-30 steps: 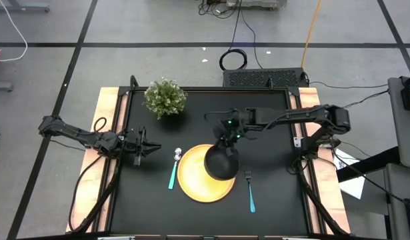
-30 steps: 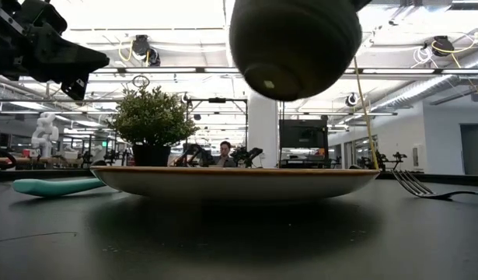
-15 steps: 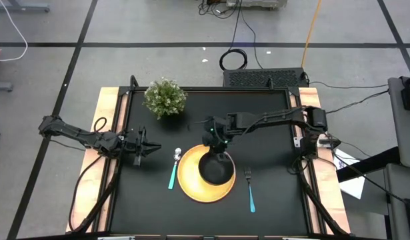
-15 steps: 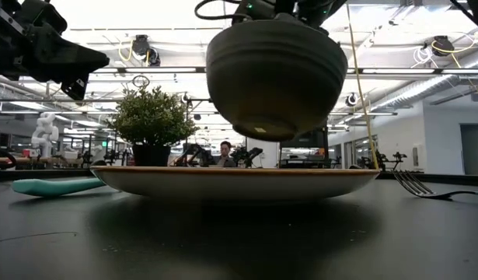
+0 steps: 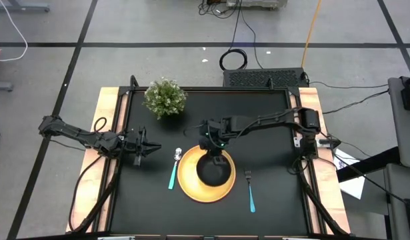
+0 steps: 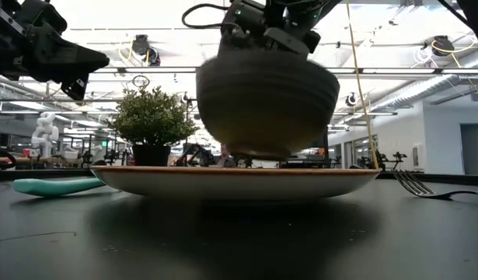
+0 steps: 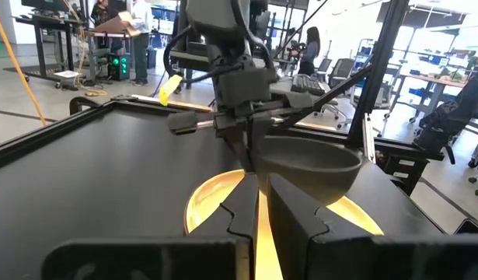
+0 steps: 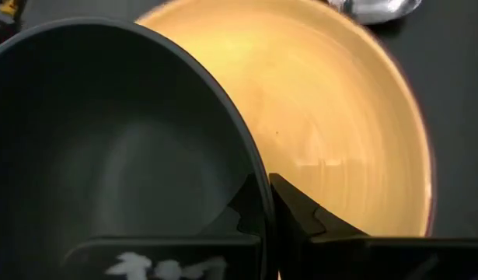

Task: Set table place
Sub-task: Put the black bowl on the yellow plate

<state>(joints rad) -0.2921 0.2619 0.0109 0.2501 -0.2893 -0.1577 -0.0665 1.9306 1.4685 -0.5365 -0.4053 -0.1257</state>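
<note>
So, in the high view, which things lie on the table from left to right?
Left claw → spoon → yellow plate with the black bowl above it, held by the right claw → fork.

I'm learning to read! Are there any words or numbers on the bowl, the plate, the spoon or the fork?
None can be read.
Black bowl: plain; no writing shows.
Yellow plate: plain.
Spoon and fork: plain teal handles, too small to show any marks.
Right gripper: a whitish smudge on its body, too blurred to read.
</note>
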